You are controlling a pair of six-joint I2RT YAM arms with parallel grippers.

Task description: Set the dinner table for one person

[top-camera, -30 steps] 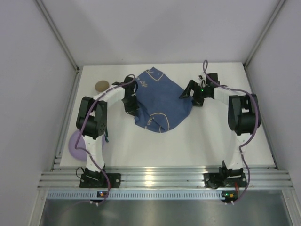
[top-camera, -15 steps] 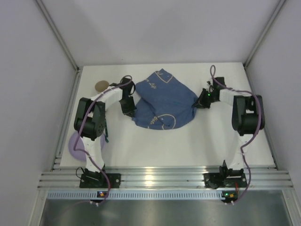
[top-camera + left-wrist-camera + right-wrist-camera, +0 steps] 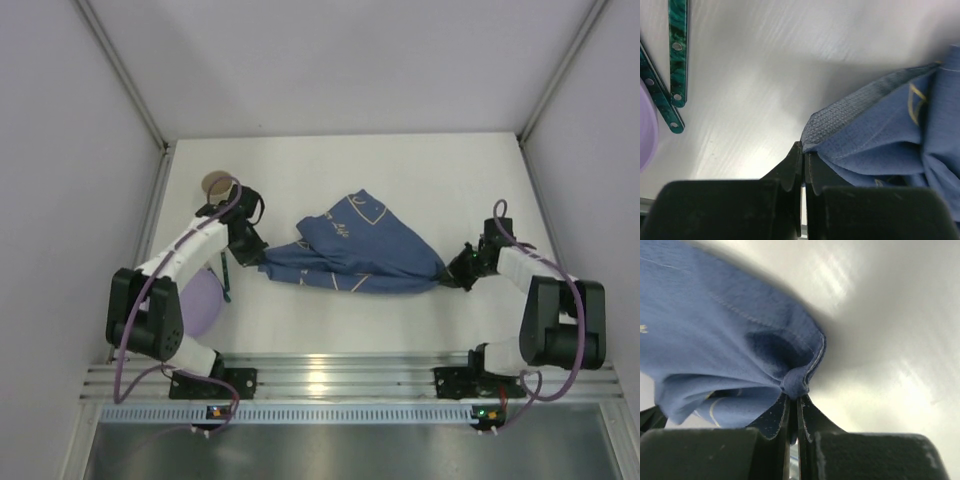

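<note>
Now left end effector [image 3: 263,263] and right end effector [image 3: 447,274] stretch placemat [image 3: 365,258] wider, nearer.

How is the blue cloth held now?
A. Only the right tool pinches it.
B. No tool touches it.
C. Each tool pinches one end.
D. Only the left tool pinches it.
C: the left tool and the right tool are each shut on one end of the cloth.
</note>
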